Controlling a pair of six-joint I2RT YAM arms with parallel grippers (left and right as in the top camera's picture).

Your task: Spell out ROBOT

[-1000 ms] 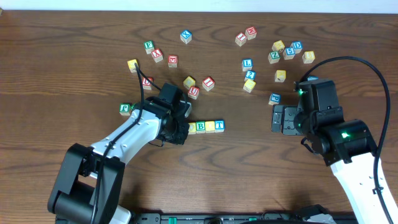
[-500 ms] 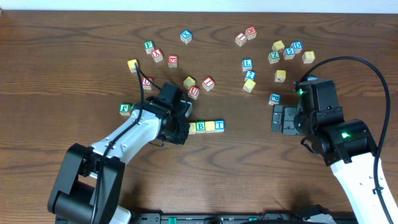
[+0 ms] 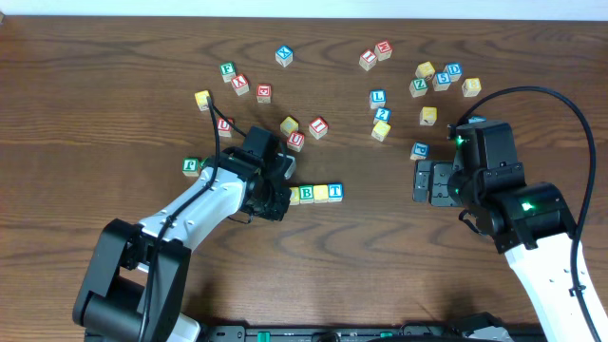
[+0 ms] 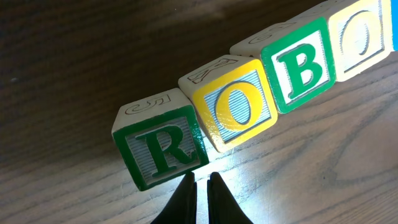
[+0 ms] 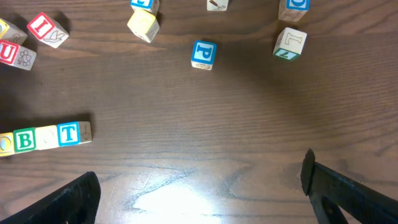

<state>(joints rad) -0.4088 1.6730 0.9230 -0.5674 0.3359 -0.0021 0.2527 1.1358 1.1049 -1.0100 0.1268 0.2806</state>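
Overhead, the left gripper covers the left end of the block row, so the R block is hidden there. Left wrist view: second O block runs off the upper right edge. Right wrist view: first O block clipped at the left edge, and a blue-lettered block chopped by the top, letter unreadable.

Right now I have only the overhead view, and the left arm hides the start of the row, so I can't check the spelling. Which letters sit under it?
Observer: The left wrist view shows a green R block first, a yellow O block beside it, then the green B block.
Operator: Is the left pincer gripping the R?
Observer: No. The left pincer is closed to a slit with nothing in it, and its tips are just in front of the R block's lower corner.
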